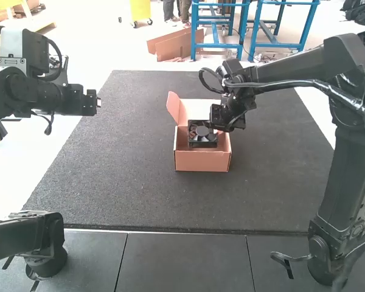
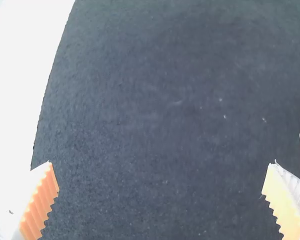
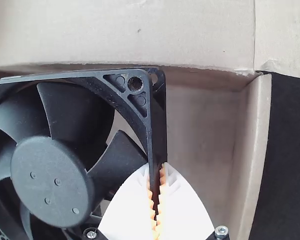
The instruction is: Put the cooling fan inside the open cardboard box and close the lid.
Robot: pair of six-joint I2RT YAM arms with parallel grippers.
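On the black mat, the fan faces hub-up within the box.

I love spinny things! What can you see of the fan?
The cooling fan is black and plastic-looking: a square frame with a corner screw hole, curved blades, a round hub. It is at the mouth of the open cardboard box, between its walls. The right gripper pinches one frame edge with white, orange-padded fingers.

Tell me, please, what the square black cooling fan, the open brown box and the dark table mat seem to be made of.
Square black cooling fan: likely moulded plastic, smooth semi-matt sheen on blades.
Open brown box: cardboard, matt, raw cut edges.
Dark table mat: probably rubber or foam, grainy surface.
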